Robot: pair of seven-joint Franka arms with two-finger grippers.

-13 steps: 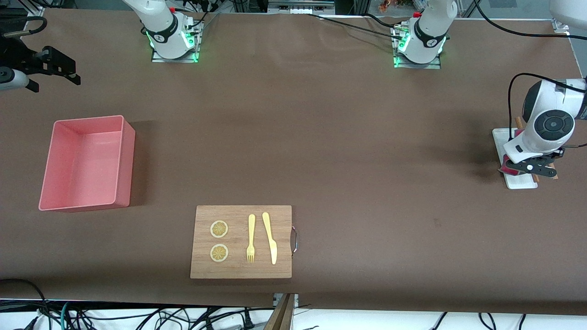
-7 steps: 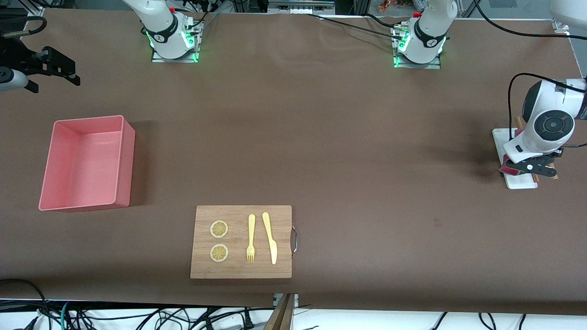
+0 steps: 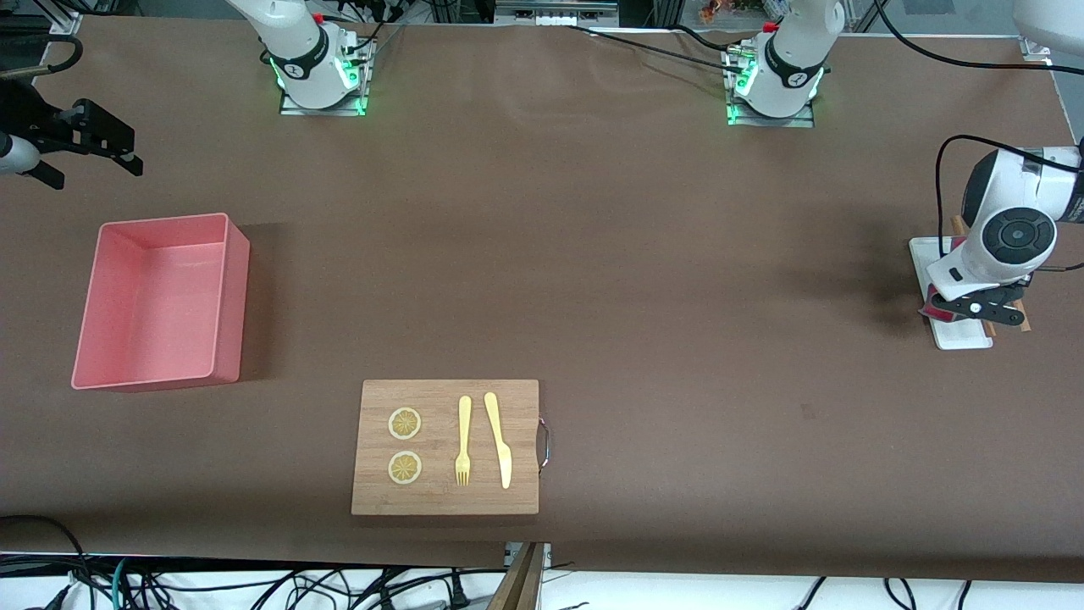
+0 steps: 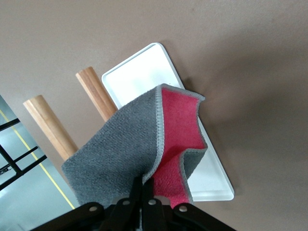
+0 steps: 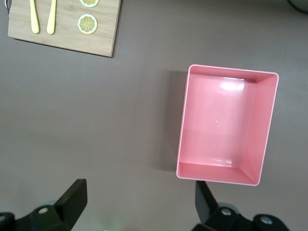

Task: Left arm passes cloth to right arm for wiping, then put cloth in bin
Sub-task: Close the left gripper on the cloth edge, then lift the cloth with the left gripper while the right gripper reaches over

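Observation:
My left gripper (image 3: 974, 307) is shut on the cloth (image 4: 130, 144), grey on one face and red on the other, which is still draped over the wooden sticks above the white tray (image 4: 144, 77). In the front view only a red edge of the cloth (image 3: 931, 307) shows under the hand, over the tray (image 3: 961, 339) at the left arm's end of the table. My right gripper (image 3: 89, 165) is open and empty, up over the bare table beside the pink bin (image 3: 157, 301). The bin (image 5: 226, 130) is empty.
Two wooden sticks (image 4: 96, 94) are held up above the table, under the cloth. A wooden cutting board (image 3: 445, 446) with two lemon slices, a yellow fork and a yellow knife lies near the front camera's edge of the table. It also shows in the right wrist view (image 5: 62, 24).
My left gripper has closed on the cloth. My right gripper has drifted a little toward the front camera's edge of the table.

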